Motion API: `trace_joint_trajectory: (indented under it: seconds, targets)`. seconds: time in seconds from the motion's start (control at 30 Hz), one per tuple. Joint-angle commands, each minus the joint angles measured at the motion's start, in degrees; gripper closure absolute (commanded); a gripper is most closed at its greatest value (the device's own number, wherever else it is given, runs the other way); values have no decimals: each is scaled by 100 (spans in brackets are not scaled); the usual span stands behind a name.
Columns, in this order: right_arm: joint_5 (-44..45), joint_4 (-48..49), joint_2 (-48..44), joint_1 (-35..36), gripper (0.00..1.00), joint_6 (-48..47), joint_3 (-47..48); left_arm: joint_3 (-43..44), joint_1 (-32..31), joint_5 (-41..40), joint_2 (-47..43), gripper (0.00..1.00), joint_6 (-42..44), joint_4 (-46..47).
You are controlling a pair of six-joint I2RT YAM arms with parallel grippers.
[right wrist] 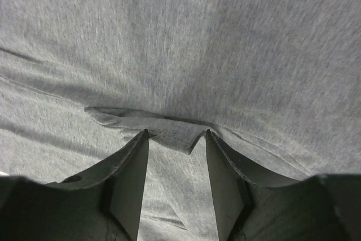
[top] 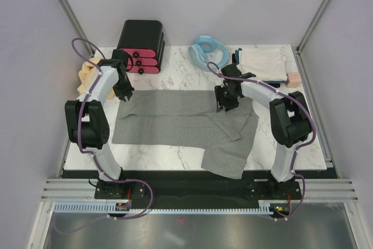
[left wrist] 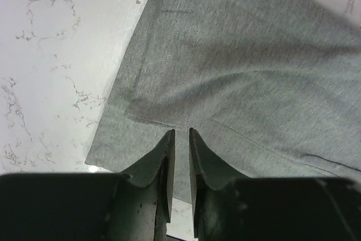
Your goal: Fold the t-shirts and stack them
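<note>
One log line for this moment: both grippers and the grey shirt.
left gripper: jaws nearly together at grey t-shirt corner, grip unclear | right gripper: open, astride its fold

Open bench strip (top: 157,157) along the near edge is broken by the grey shirt; drawer box (top: 141,46), headphones (top: 210,51) and folded shirts (top: 262,61) line the far edge.

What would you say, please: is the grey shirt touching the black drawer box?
Apart. The top view shows a strip of bare marble table between the far edge of the grey shirt and the front of the black drawer box.
</note>
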Motion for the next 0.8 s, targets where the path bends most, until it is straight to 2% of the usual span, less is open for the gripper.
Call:
trace_joint_trajectory:
  seconds: [0.0, 0.1, 0.37, 0.47, 0.5, 0.57, 0.6, 0.67, 0.77]
  targets:
    - [-250, -3, -138, -18, 43, -90, -159, -18, -7, 126, -207, 78, 213, 142]
    - [-286, -12, -261, -18, 40, -143, -265, -18, -7, 135, -190, 78, 204, 143]
    - [-444, -65, -254, -27, 40, -266, -309, -53, -7, 135, -181, 79, 222, 151]
    - [-593, -56, -192, -27, 59, -319, -335, -89, -7, 100, -198, 79, 231, 151]
    - [-593, -56, -218, -27, 71, -310, -344, -106, -7, 109, -207, 79, 231, 151]
    - [-602, -38, -288, -27, 81, -283, -370, -132, -7, 109, -225, 79, 231, 160]
    - [-594, -73, -314, -27, 90, -266, -362, -141, -7, 109, -225, 79, 231, 151]
    - [-628, -135, -393, -27, 98, -231, -344, -176, -7, 109, -207, 79, 231, 169]
    - [-681, -363, -568, -27, 100, -90, -265, -212, -7, 144, -190, 80, 222, 178]
